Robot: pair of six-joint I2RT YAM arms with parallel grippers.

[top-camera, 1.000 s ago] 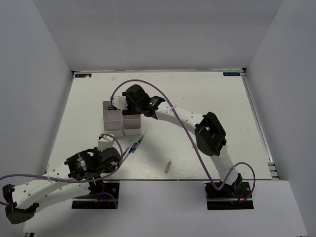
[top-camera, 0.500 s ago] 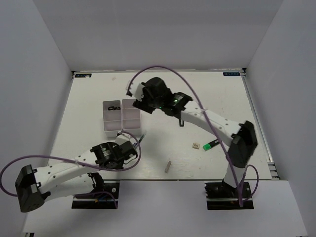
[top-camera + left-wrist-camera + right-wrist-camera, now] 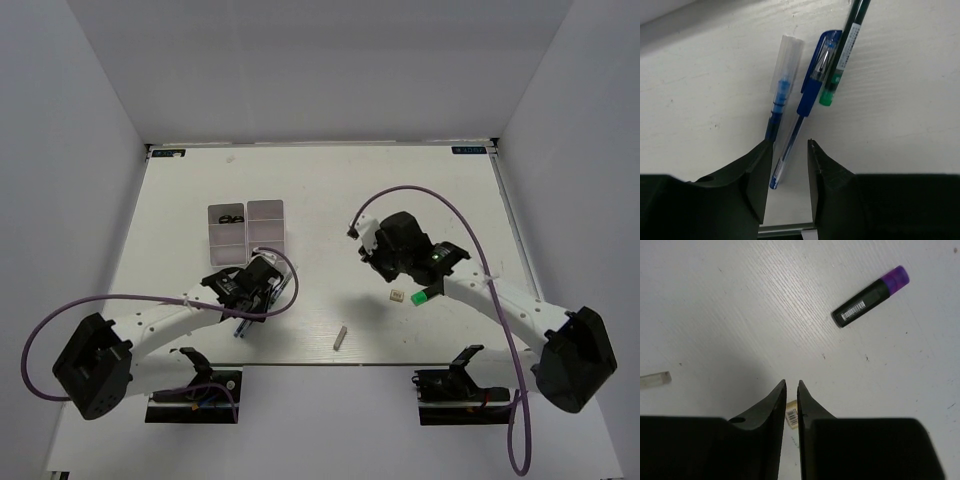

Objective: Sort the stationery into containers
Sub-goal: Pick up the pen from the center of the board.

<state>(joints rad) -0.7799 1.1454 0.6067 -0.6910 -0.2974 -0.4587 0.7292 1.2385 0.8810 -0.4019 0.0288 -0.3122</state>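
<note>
The white tray (image 3: 266, 234) stands left of centre, with black scissors (image 3: 232, 217) in its far-left compartment. My left gripper (image 3: 262, 290) (image 3: 790, 145) hangs open just in front of it, over three pens. A blue pen (image 3: 807, 97) has its tail end between the fingers, a clear-capped blue pen (image 3: 781, 95) lies to its left and a dark green-tipped pen (image 3: 844, 50) to its right. My right gripper (image 3: 390, 262) (image 3: 791, 382) has its jaws almost together and holds nothing. The beige cube (image 3: 397, 295) (image 3: 791, 415) lies on the table behind the slit. A purple-capped marker (image 3: 870, 296) lies ahead.
A green-tipped highlighter (image 3: 425, 295) lies just right of the cube. A short grey stick (image 3: 341, 336) (image 3: 654, 379) rests near the front edge. Purple cables loop over both arms. White walls close in the table on three sides.
The right arm swung away from the tray to the front right, and its jaws closed to a slit. The left arm reached forward and right over the pens.
</note>
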